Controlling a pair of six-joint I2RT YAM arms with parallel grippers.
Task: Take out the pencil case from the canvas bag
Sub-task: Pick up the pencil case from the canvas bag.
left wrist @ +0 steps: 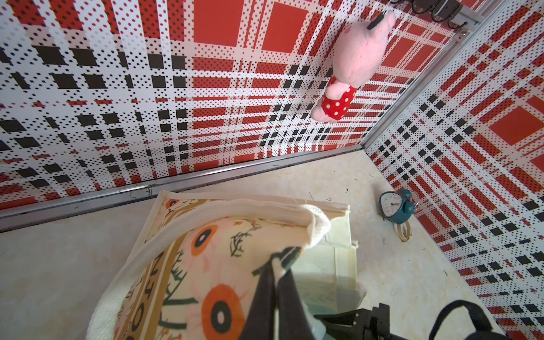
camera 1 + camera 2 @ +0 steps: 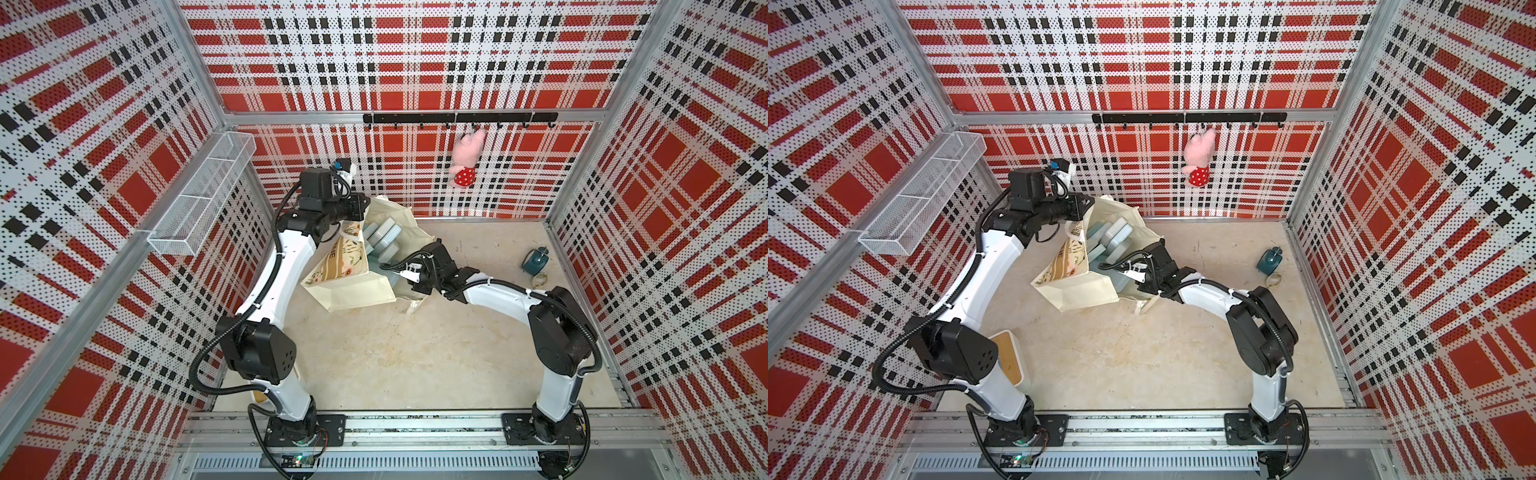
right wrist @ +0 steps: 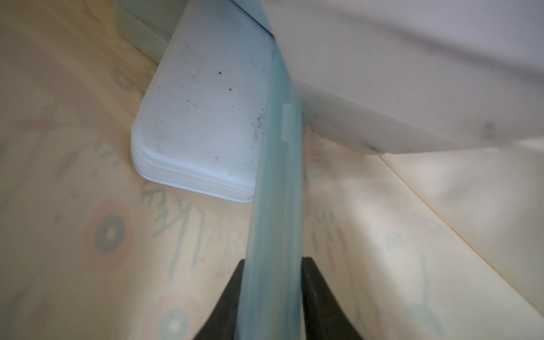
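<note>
In both top views the canvas bag (image 2: 353,291) (image 2: 1077,293) lies open on the worktop (image 2: 415,353), its lettering creased and unreadable. Left wrist: the left gripper (image 1: 282,260) is closed on the bag's fabric. Right wrist: the right gripper (image 3: 272,282) clamps a blurred blue pencil case (image 3: 275,191) inside the bag.

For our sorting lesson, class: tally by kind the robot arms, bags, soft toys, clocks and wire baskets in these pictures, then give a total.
Robot arms: 2
Bag: 1
Soft toy: 1
Clock: 1
Wire basket: 1
Total: 6
</note>
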